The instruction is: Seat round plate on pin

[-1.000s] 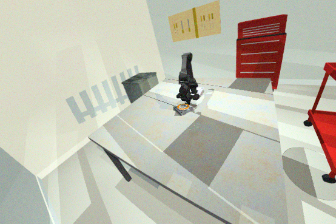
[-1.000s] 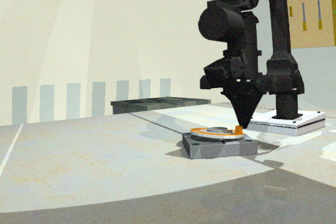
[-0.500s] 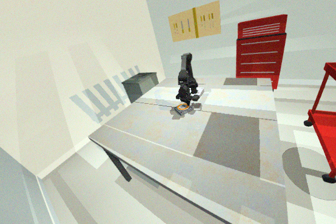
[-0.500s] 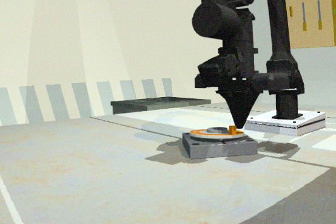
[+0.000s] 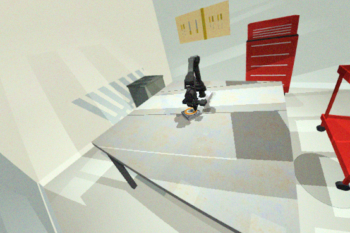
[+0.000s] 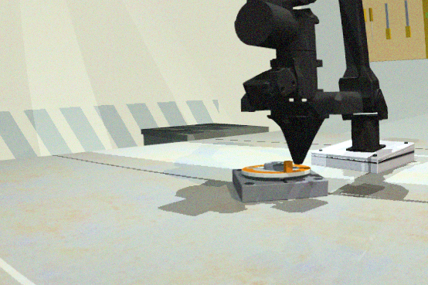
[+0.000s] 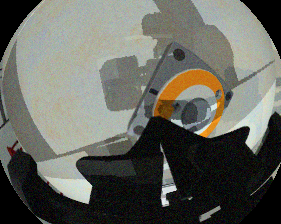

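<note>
We note the claw (image 6: 300, 160) fully closed with nothing between its fingers, its tip pointing straight down just beside the orange tab (image 6: 288, 166) on the round plate (image 6: 270, 171). The plate sits over the post (image 7: 192, 112) on the grey base (image 6: 280, 187), which rests on the table (image 6: 116, 226). We cannot tell whether the pin is in its hole.

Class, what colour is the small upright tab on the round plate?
Orange, like the ring on the round plate; the small upright tab shows best in the exterior view.
</note>
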Robot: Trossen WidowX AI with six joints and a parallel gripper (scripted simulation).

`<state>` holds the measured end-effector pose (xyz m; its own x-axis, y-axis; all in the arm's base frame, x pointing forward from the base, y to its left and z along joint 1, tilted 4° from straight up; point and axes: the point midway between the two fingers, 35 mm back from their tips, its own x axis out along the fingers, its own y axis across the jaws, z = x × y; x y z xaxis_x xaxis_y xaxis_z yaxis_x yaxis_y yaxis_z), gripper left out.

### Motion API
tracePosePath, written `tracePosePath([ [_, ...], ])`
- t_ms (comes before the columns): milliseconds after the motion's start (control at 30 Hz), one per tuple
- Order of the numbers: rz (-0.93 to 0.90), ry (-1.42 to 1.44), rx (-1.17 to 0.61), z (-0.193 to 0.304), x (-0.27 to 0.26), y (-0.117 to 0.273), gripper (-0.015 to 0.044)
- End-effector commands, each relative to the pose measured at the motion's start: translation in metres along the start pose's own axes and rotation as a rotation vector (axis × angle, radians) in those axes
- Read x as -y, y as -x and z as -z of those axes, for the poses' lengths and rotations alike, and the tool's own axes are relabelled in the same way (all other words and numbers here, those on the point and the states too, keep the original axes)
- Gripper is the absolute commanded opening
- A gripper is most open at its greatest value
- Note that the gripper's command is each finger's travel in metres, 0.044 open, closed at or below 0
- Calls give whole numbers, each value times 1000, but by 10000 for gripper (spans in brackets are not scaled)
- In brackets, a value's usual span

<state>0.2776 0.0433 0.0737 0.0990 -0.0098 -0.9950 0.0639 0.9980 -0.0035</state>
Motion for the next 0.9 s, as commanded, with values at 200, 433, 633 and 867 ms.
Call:
tracePosePath([
  [200, 2, 4, -7, -7, 1, -4, 0],
  [433, 2, 4, -7, -7, 1, 23, 0],
  [633, 2, 4, -7, -6, 2, 41, 0],
  [867, 4, 2, -13, -6, 1, 32, 0],
])
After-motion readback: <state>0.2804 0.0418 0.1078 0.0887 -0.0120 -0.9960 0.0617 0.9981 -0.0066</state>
